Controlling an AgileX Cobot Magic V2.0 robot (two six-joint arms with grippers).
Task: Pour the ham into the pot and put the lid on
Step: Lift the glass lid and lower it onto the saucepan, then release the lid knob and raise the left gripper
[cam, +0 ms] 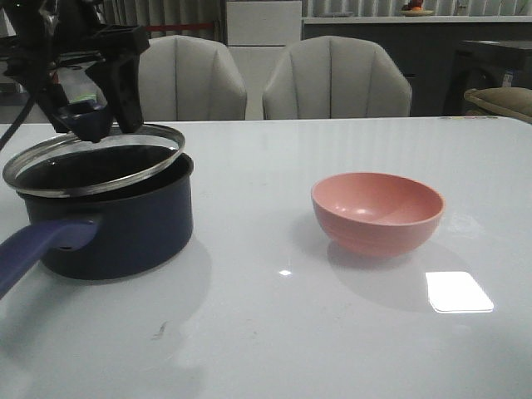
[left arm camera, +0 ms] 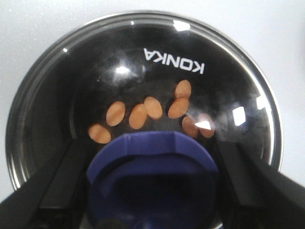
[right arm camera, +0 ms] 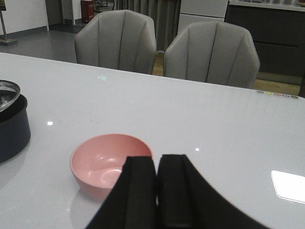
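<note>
The pot (cam: 116, 224) stands near the left edge of the surface (cam: 274, 332), with its long purple-blue handle (cam: 37, 243) pointing toward the front-left corner. The lid (cam: 91, 158) lies tilted over the pot — the side toward the left looks to rest on the rim, and the right side is raised a little. The left claw (cam: 93, 116) is above it and its two black fingers (cam: 129, 83) stand on both sides of the navy knob (left arm camera: 152, 176); they appear clamped on the knob, though contact is not fully clear. Through the dark glass in the left wrist view the ham (left arm camera: 152, 114) is visible as several small orange pieces on the black bottom of the pot.

The pink bowl (cam: 378, 212) sits right of the centre of the surface, well apart from the pot, and it holds nothing. The right claw (right arm camera: 157, 191) is held back, away from the bowl — its fingers are pressed together and hold nothing
</note>
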